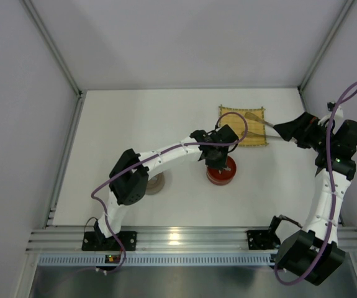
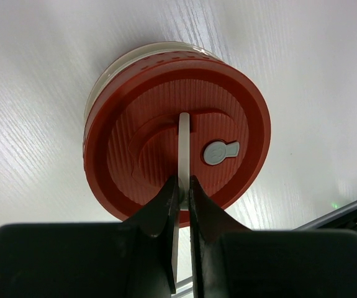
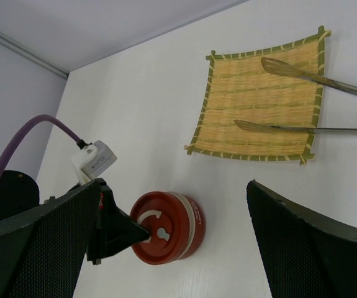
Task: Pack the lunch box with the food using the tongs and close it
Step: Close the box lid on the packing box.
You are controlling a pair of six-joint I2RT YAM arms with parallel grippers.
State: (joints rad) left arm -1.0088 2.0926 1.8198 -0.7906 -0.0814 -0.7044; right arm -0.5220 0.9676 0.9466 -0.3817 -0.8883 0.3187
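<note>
1. The lunch box stands in the middle of the white surface. It is a round red tub with a cream band and a red lid sitting on top.
2. The left claw is over the box, its fingers pressed almost together. They pinch a thin white tab that stands upright at the lid's centre. A grey plug sits in the lid just right of the tab.
3. The tongs lie at the far right. Their two flattened tips rest apart on the yellow woven mat, and their arms run off its right edge towards the right claw.
4. In the right wrist view the right claw is spread wide, with nothing between its fingers. The tongs lie off to one side of the gap. The pictures do not show whether the claw touches their joined end.
5. The mat lies just beyond the box, on its far right side.
6. A round pale object sits left of the box, partly hidden under the left arm.
</note>
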